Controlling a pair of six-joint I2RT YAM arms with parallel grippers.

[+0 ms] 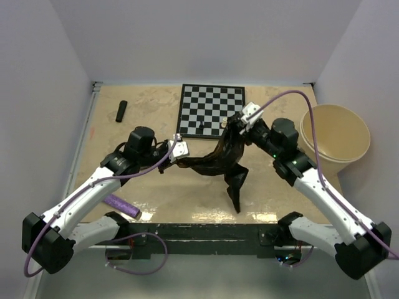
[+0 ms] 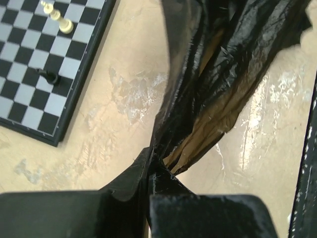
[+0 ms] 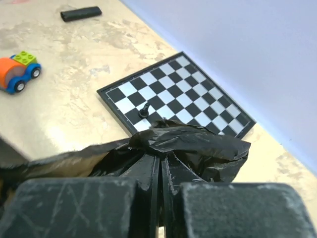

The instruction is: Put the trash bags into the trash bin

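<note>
A glossy black trash bag (image 1: 223, 163) hangs stretched between both grippers above the table. My left gripper (image 1: 181, 152) is shut on its left end; in the left wrist view the film (image 2: 233, 54) runs up from the closed fingertips (image 2: 151, 166). My right gripper (image 1: 240, 121) is shut on the upper right end, over the chessboard's near right corner; the film (image 3: 193, 144) bunches over the closed fingertips (image 3: 161, 161). A loose tail (image 1: 235, 196) hangs down toward the front edge. A short black roll (image 1: 121, 111) lies at the far left. The cream trash bin (image 1: 336, 138) stands at the right.
A chessboard (image 1: 212, 109) with a few pieces lies at the back centre. A purple textured roll (image 1: 121, 206) lies by the left arm near the front edge. A toy car (image 3: 17, 73) shows in the right wrist view. Walls close the table on three sides.
</note>
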